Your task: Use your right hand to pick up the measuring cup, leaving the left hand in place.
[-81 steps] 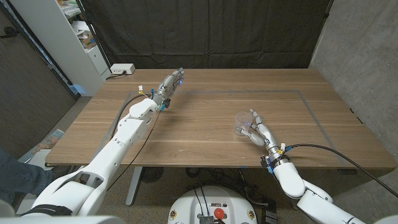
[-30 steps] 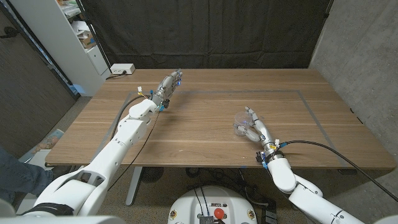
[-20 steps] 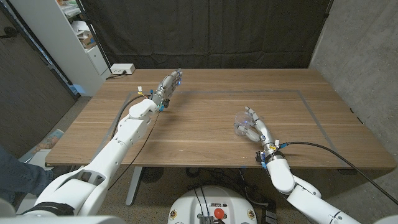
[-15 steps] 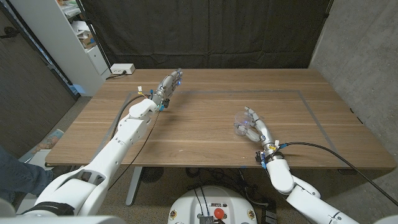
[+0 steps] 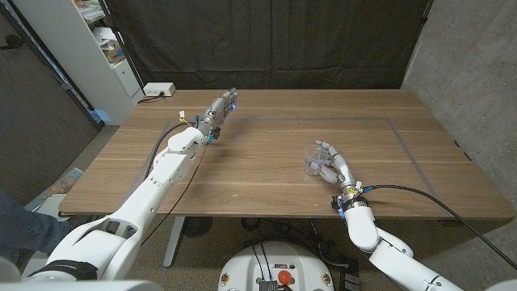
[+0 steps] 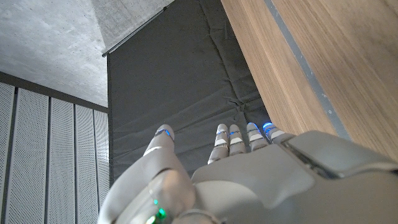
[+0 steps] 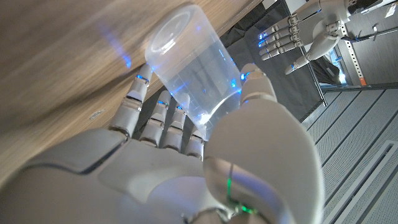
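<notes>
2 hands: the right hand (image 5: 329, 164) sits right of centre in the head view; the left hand (image 5: 220, 107) sits in the upper middle-left, well apart from it.
Right hand state: its fingers (image 7: 163, 118) and thumb are wrapped around the clear plastic measuring cup (image 7: 193, 65), so it grips the cup.
Cup position: in the head view the measuring cup (image 5: 314, 162) lies just left of the right palm, right of the frame's centre, over the wooden table (image 5: 266, 186).
Cup attitude: in the right wrist view its closed base points toward the tabletop (image 7: 56, 68); whether it touches the wood or hangs just clear I cannot tell.
Left hand state: fingers (image 6: 229, 135) stretched out straight and apart, holding nothing, near the far edge of the table; the left wrist view shows them reaching toward the dark curtain (image 6: 186, 81).
Done so far: the grasp looks made, and the left hand is parked away from the cup as the task asks.
Left to do: judging by how low the cup sits, a clear lift off the table is not yet evident; raising it with the grip kept firm appears to be the remaining step.
Risk: the smooth, clear wall may slip if the fingers loosen.
</notes>
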